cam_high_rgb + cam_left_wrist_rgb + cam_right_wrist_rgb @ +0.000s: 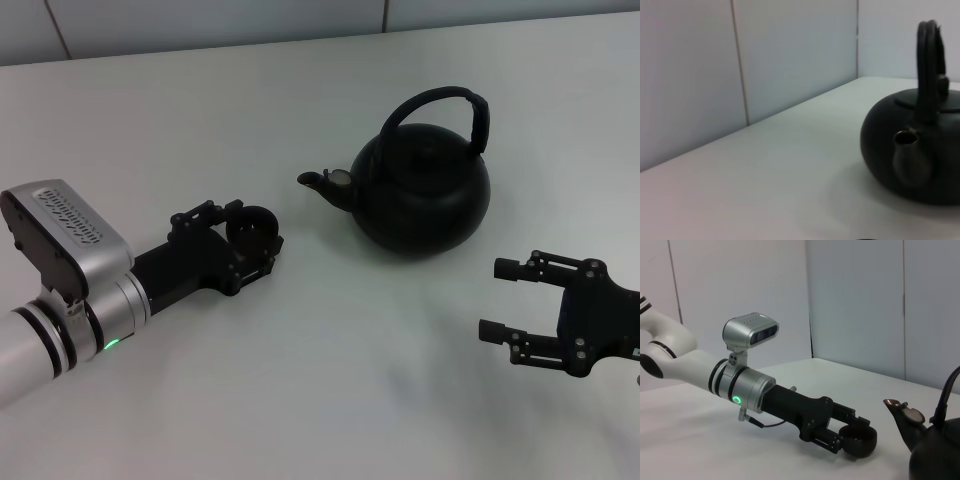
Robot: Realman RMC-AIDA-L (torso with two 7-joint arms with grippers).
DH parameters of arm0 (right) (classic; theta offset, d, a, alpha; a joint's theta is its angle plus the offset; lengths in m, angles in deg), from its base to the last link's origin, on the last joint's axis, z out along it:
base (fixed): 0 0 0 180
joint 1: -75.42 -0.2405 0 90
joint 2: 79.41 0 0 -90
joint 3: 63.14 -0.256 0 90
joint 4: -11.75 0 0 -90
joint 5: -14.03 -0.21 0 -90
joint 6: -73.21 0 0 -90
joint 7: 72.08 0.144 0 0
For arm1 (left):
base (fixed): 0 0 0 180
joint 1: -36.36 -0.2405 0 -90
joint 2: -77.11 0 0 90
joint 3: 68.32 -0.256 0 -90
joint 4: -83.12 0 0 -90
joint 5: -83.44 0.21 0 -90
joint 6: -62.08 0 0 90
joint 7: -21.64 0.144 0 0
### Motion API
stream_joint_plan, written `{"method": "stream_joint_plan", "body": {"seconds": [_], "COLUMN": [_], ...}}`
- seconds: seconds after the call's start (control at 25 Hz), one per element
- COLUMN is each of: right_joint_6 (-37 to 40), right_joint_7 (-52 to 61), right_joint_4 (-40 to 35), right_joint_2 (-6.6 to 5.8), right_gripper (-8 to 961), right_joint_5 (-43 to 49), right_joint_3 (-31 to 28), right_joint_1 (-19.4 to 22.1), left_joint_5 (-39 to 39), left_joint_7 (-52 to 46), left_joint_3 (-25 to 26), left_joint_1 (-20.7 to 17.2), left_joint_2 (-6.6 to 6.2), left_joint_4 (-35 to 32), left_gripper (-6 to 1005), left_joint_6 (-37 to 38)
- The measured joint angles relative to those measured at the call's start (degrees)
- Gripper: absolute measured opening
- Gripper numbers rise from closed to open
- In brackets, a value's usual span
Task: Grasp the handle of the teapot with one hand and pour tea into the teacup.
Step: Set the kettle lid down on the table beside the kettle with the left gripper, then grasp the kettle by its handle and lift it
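Observation:
The black teapot (420,190) stands on the white table right of centre, its spout (322,183) pointing left and its arched handle (440,105) upright. It also shows in the left wrist view (915,150) and the right wrist view (937,450). The small dark teacup (256,229) sits left of the spout, between the fingers of my left gripper (255,240), which is shut on it. The right wrist view shows the teacup (857,441) held low over the table by the left gripper (852,437). My right gripper (505,300) is open and empty, near the front right, below the teapot.
The white table (320,380) runs back to a pale panelled wall (740,65). My left arm's silver wrist and camera housing (65,235) lie at the left edge.

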Motion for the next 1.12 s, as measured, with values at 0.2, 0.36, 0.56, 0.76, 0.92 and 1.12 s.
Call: {"method": "stream_joint_plan", "body": {"seconds": [0.2,0.36,0.56,0.76,0.92,1.12], "right_joint_6": [0.0,0.0,0.0,-0.22,-0.48,-0.52], "right_joint_7": [0.22,0.29,0.31,0.32,0.32,0.31], "right_joint_4": [-0.39,-0.53,-0.52,-0.52,-0.53,0.06], "right_joint_2": [0.0,0.0,0.0,-0.01,0.05,0.11], "right_gripper": [729,729,729,730,730,730], "right_joint_5": [0.0,0.0,0.0,0.0,-0.03,-1.3], "right_joint_3": [0.0,0.0,0.01,0.01,-0.01,-0.06], "right_joint_1": [-0.05,-0.04,-0.03,-0.06,-0.17,-0.01], "left_joint_5": [0.09,0.1,0.08,0.29,0.35,0.37], "left_joint_7": [0.02,0.02,-0.34,-7.88,-16.55,-24.27], "left_joint_3": [0.91,1.0,1.08,-1.38,-4.62,-4.88], "left_joint_1": [0.11,0.13,-1.75,-8.83,-17.61,-24.86], "left_joint_2": [0.0,0.0,-0.27,-0.91,-1.09,-2.76], "left_joint_4": [0.38,0.37,-0.69,-10.47,-23.09,-30.3], "left_gripper": [699,747,796,797,797,798], "left_joint_6": [-0.93,-0.35,6.14,17.57,28.8,37.46]}}
